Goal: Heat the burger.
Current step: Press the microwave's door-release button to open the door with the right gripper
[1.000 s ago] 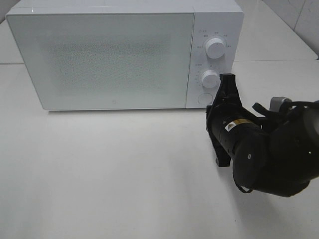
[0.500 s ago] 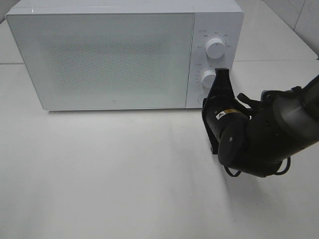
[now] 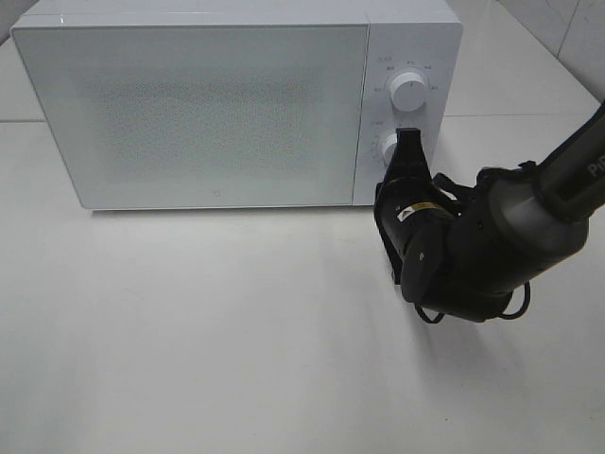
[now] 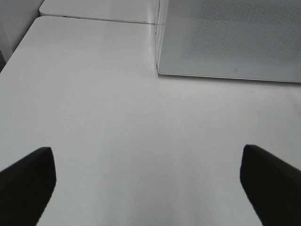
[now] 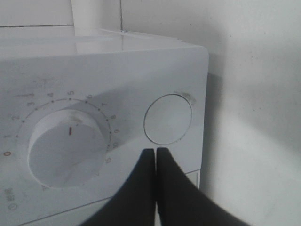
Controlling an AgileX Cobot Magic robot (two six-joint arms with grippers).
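- Right hand [image 3: 407, 144], clenched with its fingertips pressed together, has been brought leftward and closer to the control panel [image 3: 413, 57] of the microwave [image 3: 236, 11] than a second ago.
- Its tips are seen in the right wrist view between the lower dial [image 5: 66, 146] and the round button [image 5: 168, 119]; contact cannot be told.
- Left hand [image 4: 148, 162] is held released, fingers wide apart, over the worktop [image 3: 189, 331].
- The door [image 3: 189, 104] is shut; the burger is seen in no view.
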